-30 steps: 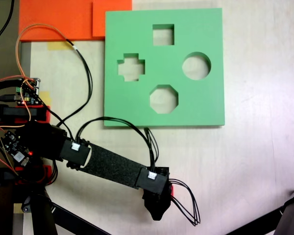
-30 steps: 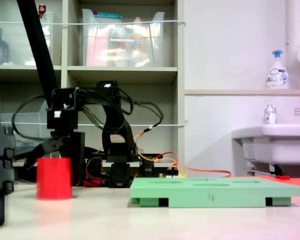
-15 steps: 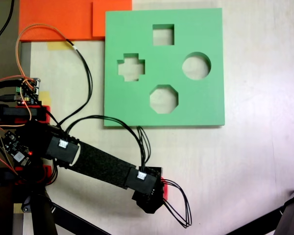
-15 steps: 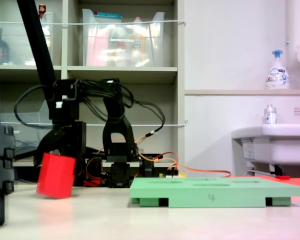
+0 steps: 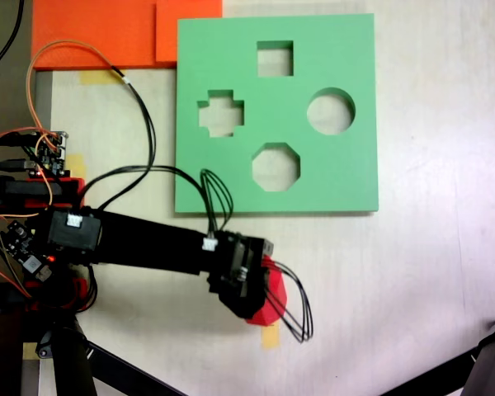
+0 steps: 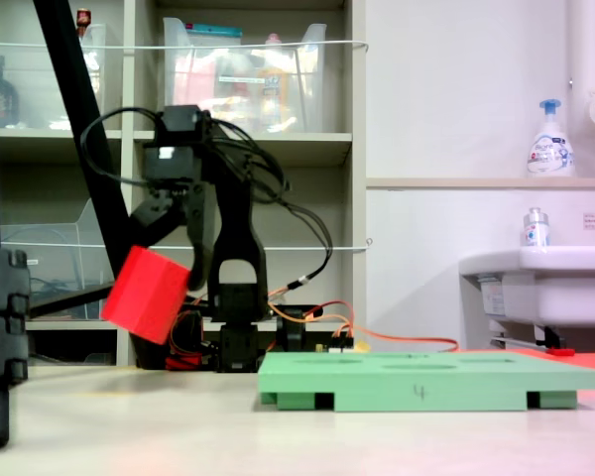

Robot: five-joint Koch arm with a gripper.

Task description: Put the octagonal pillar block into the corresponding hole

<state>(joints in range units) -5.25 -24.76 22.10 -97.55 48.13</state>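
The octagonal pillar block (image 6: 147, 295), bright red, hangs tilted well above the table with my gripper (image 6: 167, 266) shut on it. In the first exterior view the block (image 5: 269, 302) peeks out from under the black gripper (image 5: 258, 290), below the green board's near edge. The green board (image 5: 346, 173) lies flat, and its eight-sided hole (image 5: 275, 167) is the cutout nearest the gripper and stands empty. In the second exterior view the board (image 6: 426, 379) is seen edge-on to the right of the block, and its holes barely show.
The board also has a square cutout (image 5: 275, 58), a cross cutout (image 5: 221, 113) and a round cutout (image 5: 330, 111). Orange foam sheets (image 5: 107, 33) lie at the first exterior view's top left, electronics and wires (image 5: 49, 153) at its left. A yellow tape mark (image 5: 270, 334) is on the table.
The gripper has lifted the red block off the table, tilted it, and carried it toward the green board. The arm has swung closer to the board's near edge.
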